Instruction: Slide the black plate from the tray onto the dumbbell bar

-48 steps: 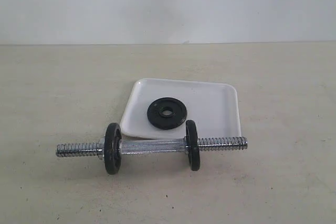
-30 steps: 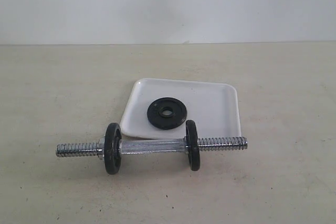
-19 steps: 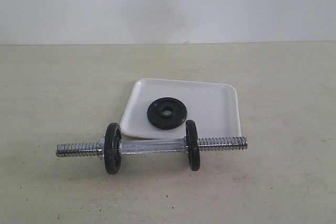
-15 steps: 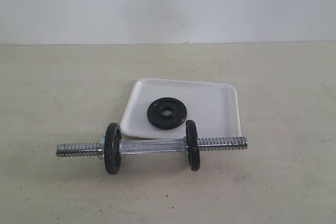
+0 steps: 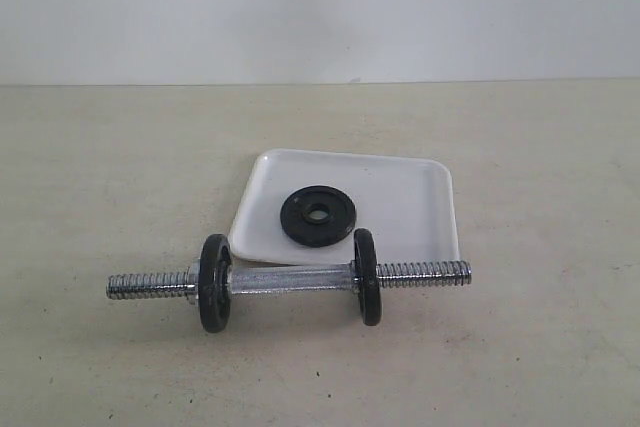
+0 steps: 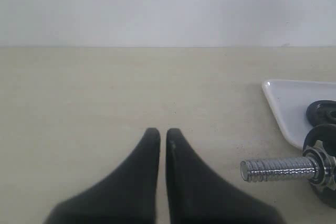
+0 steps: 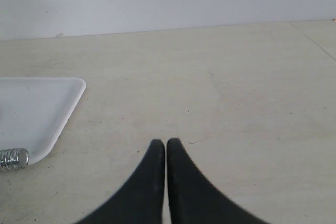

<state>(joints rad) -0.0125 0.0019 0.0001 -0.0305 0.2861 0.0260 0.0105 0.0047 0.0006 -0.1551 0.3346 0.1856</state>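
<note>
step: grab black plate (image 5: 317,214) off tray (image 5: 410,197) | left fingers (image 6: 150,153) + right fingers (image 7: 156,161) clenched, empty, so open up first | pinch rim at 3 o'clock, dumbbell bar (image 5: 290,278) waits at its 6

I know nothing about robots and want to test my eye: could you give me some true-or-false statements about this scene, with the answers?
1. The small round black iron plate lies flat on the white rectangular plastic tray. True.
2. The chrome steel dumbbell bar is bare. False: two black discs sit on it.
3. The left gripper holds the plate. False: it is shut and empty.
4. The right gripper is shut and empty. True.
</note>
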